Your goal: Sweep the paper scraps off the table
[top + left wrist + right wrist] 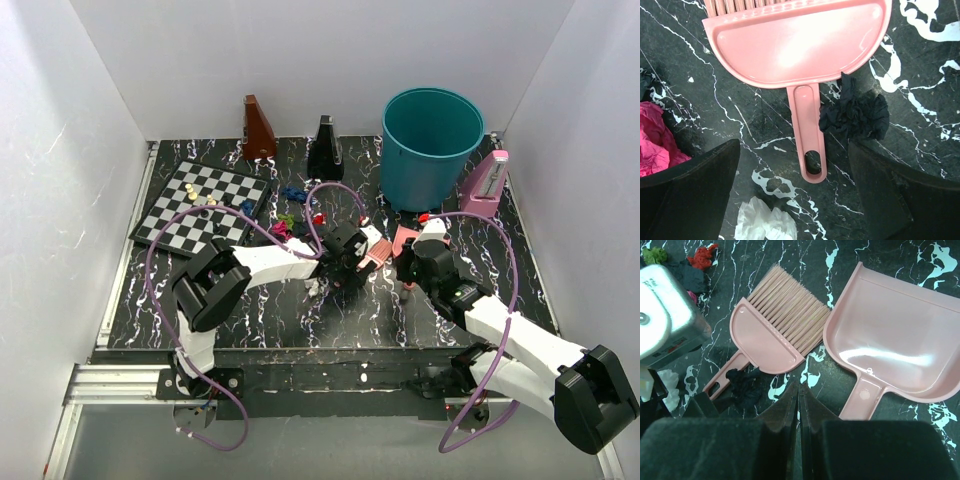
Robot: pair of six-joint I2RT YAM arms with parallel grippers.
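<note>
Paper scraps lie on the black veined table: blue, red and magenta wads near the middle. My left gripper is open and straddles the handle of the pink brush. Its fingers touch nothing. Next to that handle lie a dark blue wad, a magenta wad and a white wad. My right gripper is shut and empty, just short of the gap between the brush and the pink dustpan.
A teal bin stands at the back right, with a pink pyramid-shaped object beside it. A chessboard with pieces lies at the back left. Brown and black pyramid-shaped objects stand along the back edge.
</note>
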